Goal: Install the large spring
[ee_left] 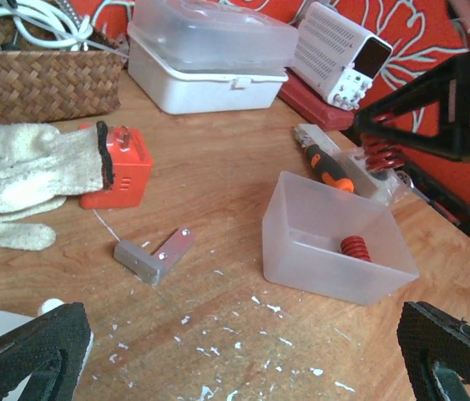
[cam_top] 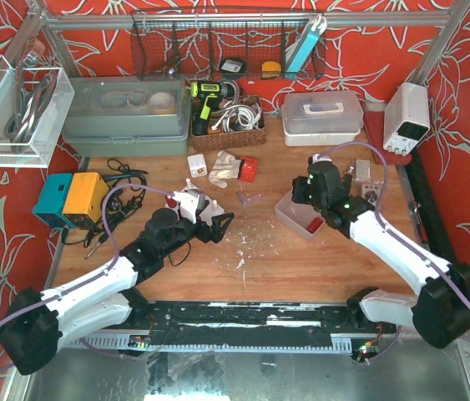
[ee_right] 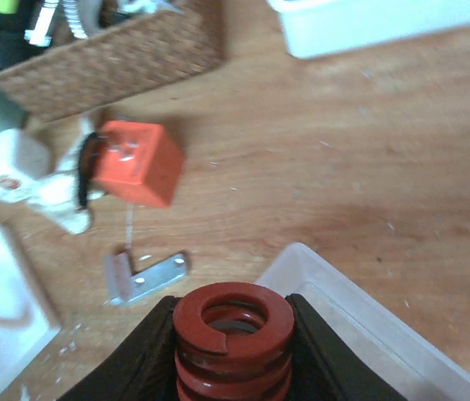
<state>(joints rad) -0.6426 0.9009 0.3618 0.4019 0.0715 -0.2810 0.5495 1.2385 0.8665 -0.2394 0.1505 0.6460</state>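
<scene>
My right gripper (ee_right: pixel 233 322) is shut on the large red spring (ee_right: pixel 233 334), which stands upright between its black fingers (ee_right: pixel 147 351). It holds the spring above the left corner of the clear plastic bin (ee_right: pixel 360 309). The left wrist view shows that spring (ee_left: pixel 381 154) in the air behind the bin (ee_left: pixel 301 225). A smaller red spring (ee_left: pixel 354 247) lies in the bin. From above, the right gripper (cam_top: pixel 301 194) hangs over the bin (cam_top: pixel 289 213). My left gripper (cam_top: pixel 222 225) is open and empty, well above the table left of the bin, its fingertips (ee_left: pixel 30 347) wide apart.
A small aluminium bracket (ee_left: pixel 153 253) lies on the wood near an orange block (ee_left: pixel 122 167) and a white glove (ee_left: pixel 17 180). A white fixture (cam_top: pixel 189 200) sits by the left gripper. An orange-handled screwdriver (ee_left: pixel 326 163), a wicker basket (cam_top: pixel 228 132), a white box (cam_top: pixel 322 113) and a power supply (cam_top: pixel 407 117) stand behind.
</scene>
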